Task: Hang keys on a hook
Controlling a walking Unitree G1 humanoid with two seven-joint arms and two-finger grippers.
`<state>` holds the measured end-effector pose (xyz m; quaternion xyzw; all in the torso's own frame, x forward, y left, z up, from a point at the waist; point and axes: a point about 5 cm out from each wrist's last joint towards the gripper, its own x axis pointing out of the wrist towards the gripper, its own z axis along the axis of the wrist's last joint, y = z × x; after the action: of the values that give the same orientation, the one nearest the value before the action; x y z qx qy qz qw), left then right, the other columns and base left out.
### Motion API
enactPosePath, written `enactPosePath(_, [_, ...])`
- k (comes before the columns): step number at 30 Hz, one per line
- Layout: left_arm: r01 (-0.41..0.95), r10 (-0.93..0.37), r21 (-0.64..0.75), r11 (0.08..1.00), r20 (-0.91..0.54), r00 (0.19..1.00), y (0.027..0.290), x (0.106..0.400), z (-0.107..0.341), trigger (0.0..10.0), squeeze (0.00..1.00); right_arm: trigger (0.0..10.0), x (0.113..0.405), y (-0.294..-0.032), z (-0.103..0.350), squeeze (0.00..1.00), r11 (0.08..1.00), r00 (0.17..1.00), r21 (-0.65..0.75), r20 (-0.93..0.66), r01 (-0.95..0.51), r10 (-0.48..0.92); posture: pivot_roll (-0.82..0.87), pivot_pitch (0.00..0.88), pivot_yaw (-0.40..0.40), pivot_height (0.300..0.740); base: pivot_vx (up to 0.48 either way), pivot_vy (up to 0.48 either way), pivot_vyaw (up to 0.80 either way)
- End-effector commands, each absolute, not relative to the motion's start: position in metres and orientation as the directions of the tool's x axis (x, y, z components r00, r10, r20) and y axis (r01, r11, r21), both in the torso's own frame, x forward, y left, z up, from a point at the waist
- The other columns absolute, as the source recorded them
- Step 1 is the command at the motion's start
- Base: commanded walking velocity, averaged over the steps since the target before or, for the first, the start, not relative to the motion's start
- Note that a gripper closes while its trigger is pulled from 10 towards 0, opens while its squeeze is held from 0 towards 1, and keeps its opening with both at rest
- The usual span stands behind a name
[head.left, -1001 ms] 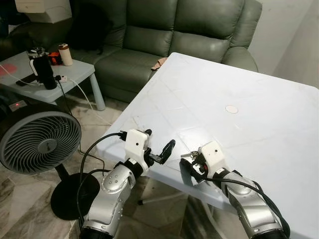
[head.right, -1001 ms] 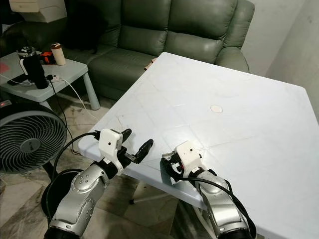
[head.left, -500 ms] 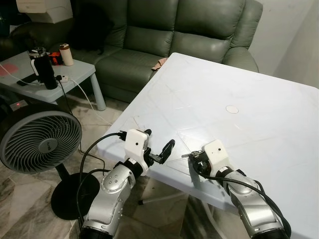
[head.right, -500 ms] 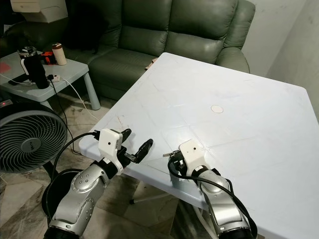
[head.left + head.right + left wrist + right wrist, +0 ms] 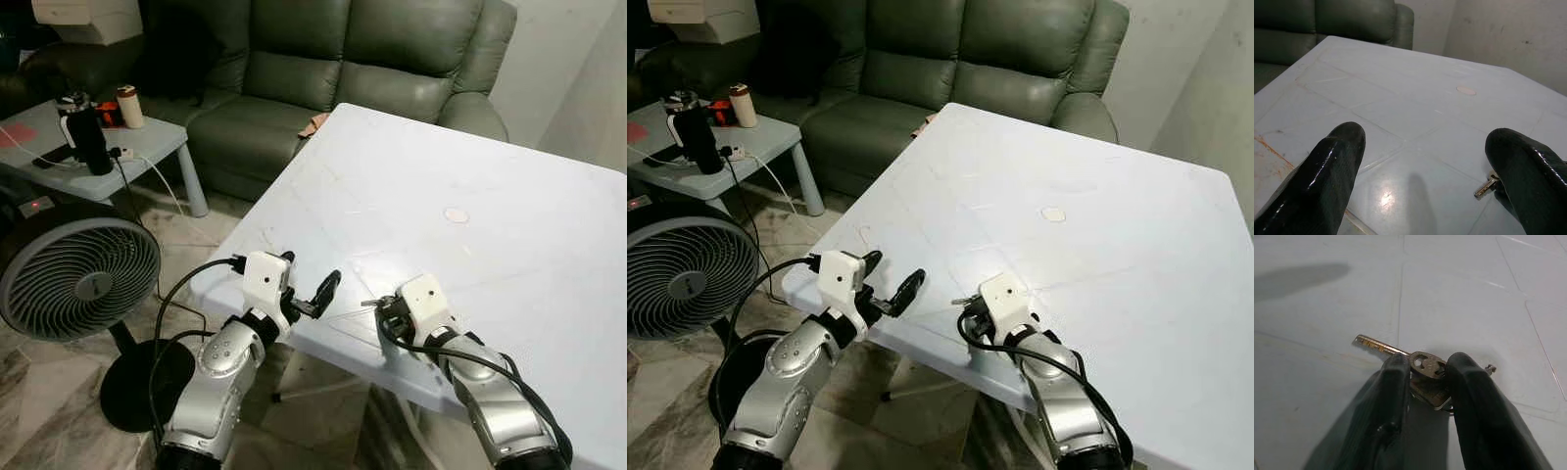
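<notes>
Where right pincer (image 5: 1422, 382) clamps: tarnished (brassy) keys (image 5: 1415, 363)

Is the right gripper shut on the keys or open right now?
Shut on them: in the right wrist view the right gripper's two black fingers pinch the head of the keys just above the white table.

bare table (image 5: 509, 196) ahead, sofa (image 5: 323, 59) beyond

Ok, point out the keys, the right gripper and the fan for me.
keys (image 5: 1426, 367): right wrist view, on the key's head between the fingers.
right gripper (image 5: 1426, 382): right wrist view, midway between its fingertips.
fan (image 5: 80, 279): left eye view, on the front grille.
</notes>
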<state>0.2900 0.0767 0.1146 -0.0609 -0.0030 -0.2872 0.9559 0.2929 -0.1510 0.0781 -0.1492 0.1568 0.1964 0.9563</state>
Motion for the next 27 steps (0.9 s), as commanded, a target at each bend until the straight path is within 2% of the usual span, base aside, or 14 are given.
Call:
enactPosePath(1, [0.549,-0.547,-0.108,0.829,0.052,0.836,0.077,0.291,0.12,10.0,0.0,0.0,0.292,-0.154,0.078,0.0,0.874,0.867,-0.228,-0.375,-0.428,0.327,0.05,0.039,-0.062,0.74,0.0,0.0,0.0])
enactPosePath(15, [0.543,-0.54,-0.114,0.832,0.056,0.84,0.076,0.292,0.121,10.0,0.0,0.0,0.297,-0.153,0.085,0.0,0.877,0.885,-0.24,-0.329,-0.416,0.329,0.06,0.042,-0.064,0.74,0.0,0.0,0.0])
enactPosePath(17, [0.54,-0.538,-0.119,0.833,0.057,0.841,0.077,0.292,0.121,10.0,0.0,0.0,0.297,-0.151,0.088,0.0,0.869,0.881,-0.229,-0.296,-0.44,0.368,0.06,0.042,-0.064,0.74,0.0,0.0,0.0])
enactPosePath(18, [0.54,-0.537,-0.118,0.833,0.057,0.842,0.077,0.292,0.121,10.0,0.0,3.1,0.295,-0.151,0.091,0.0,0.869,0.873,-0.174,-0.256,-0.463,0.414,0.06,0.042,-0.064,0.74,0.0,0.0,0.0])
enactPosePath(19, [0.54,-0.537,-0.118,0.833,0.057,0.842,0.077,0.292,0.121,10.0,0.0,10.0,0.295,-0.151,0.093,0.0,0.862,0.862,-0.149,-0.244,-0.485,0.443,0.06,0.042,-0.064,0.74,0.0,0.0,0.0])
enactPosePath(20, [0.54,-0.537,-0.118,0.833,0.058,0.842,0.077,0.292,0.121,10.0,0.0,10.0,0.295,-0.151,0.094,0.0,0.855,0.854,-0.135,-0.237,-0.5,0.462,0.06,0.042,-0.064,0.74,0.0,0.0,0.0])
enactPosePath(21, [0.539,-0.536,-0.119,0.834,0.058,0.842,0.077,0.292,0.121,10.0,0.0,10.0,0.294,-0.152,0.096,1.0,0.853,0.847,-0.104,-0.223,-0.512,0.482,0.06,0.042,-0.064,0.74,0.0,0.0,0.0])
enactPosePath(27, [0.544,-0.541,-0.12,0.831,0.057,0.839,0.075,0.293,0.121,10.0,0.0,10.0,0.298,-0.157,0.104,1.0,0.87,0.867,-0.08,-0.164,-0.487,0.471,0.06,0.034,-0.064,0.74,0.0,0.0,0.0])
